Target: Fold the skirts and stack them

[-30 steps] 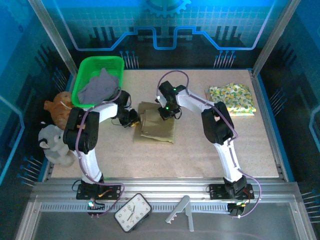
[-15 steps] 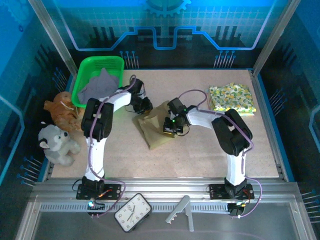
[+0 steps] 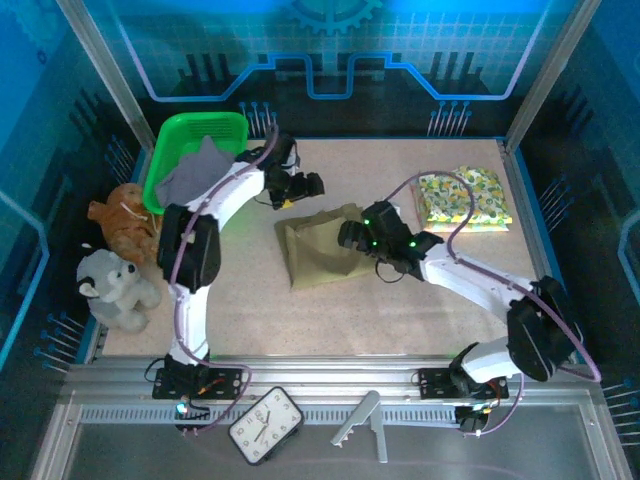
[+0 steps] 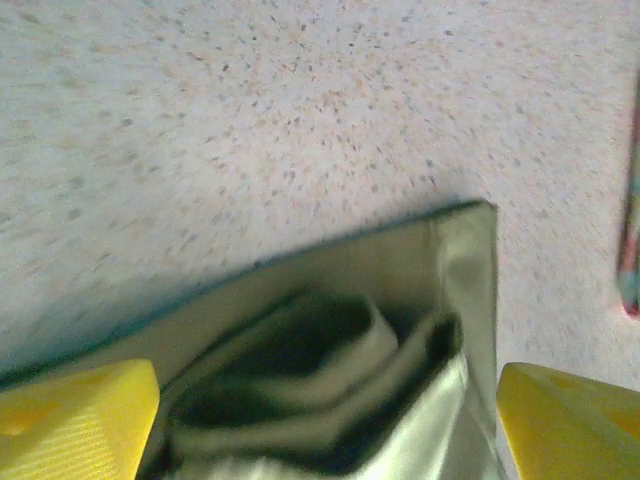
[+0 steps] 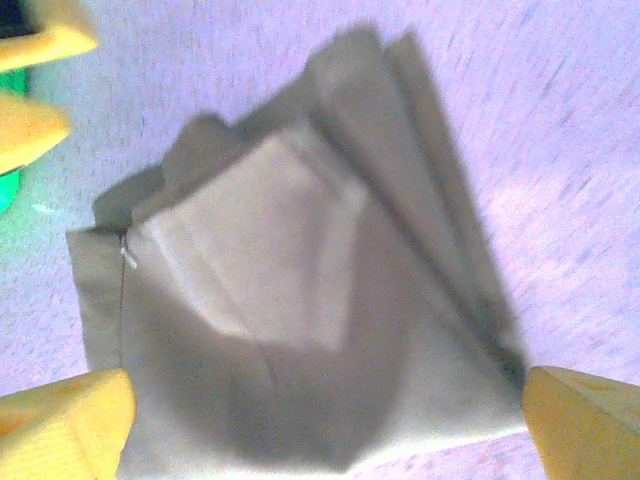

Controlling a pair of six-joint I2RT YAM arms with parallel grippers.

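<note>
The olive-khaki skirt (image 3: 318, 258) lies folded in the middle of the worktop (image 3: 400, 310); its layers seem a little loose, though the wrist views are blurred. The left tool (image 3: 305, 186) is spread near its far corner. The right tool (image 3: 350, 238) is spread over its right edge. Neither tool pinches it.

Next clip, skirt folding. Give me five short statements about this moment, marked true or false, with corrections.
1. The olive skirt lies on the table between the arms. True.
2. The grey skirt lies in the green basket. True.
3. The floral skirt is in the basket too. False: it lies folded at the table's far right.
4. The right gripper clamps the olive skirt. False: its fingers stand wide apart over it.
5. The left gripper is open. True.
</note>
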